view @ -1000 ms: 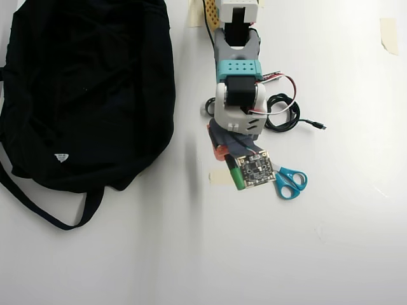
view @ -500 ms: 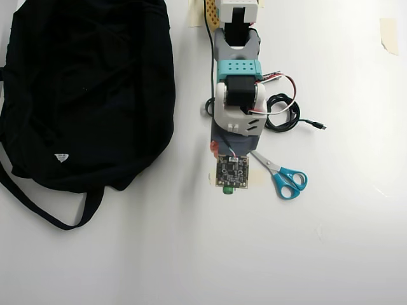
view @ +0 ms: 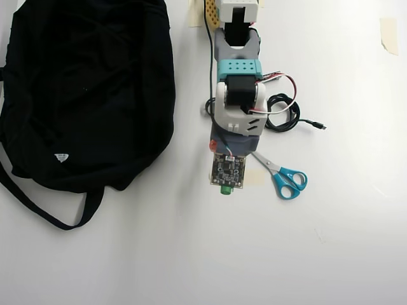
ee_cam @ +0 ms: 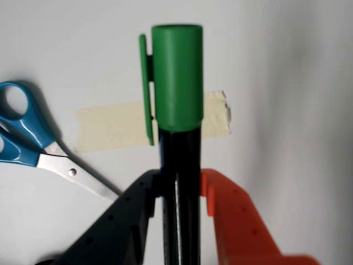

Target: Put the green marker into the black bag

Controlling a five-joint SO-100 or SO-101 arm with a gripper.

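In the wrist view the green marker [ee_cam: 177, 110] stands lengthwise up the middle, its bright green cap above and dark barrel below. My gripper [ee_cam: 181, 190] is shut on the barrel, black finger on the left and orange finger on the right. In the overhead view only the marker's green tip [view: 225, 189] pokes out below the wrist camera board, which hides my gripper [view: 224, 166]. The black bag [view: 82, 89] lies at the left of the table, well apart from the arm, with a strap trailing toward the front.
Blue-handled scissors [view: 284, 177] lie just right of the gripper, seen too at the left of the wrist view, scissors [ee_cam: 33, 143]. A strip of tape [ee_cam: 116, 127] sits under the marker. A coiled black cable [view: 283, 114] lies beside the arm.
The wrist has rotated from pointing diagonally right to straight down the overhead view. The marker has turned with it, so only its green tip shows now.
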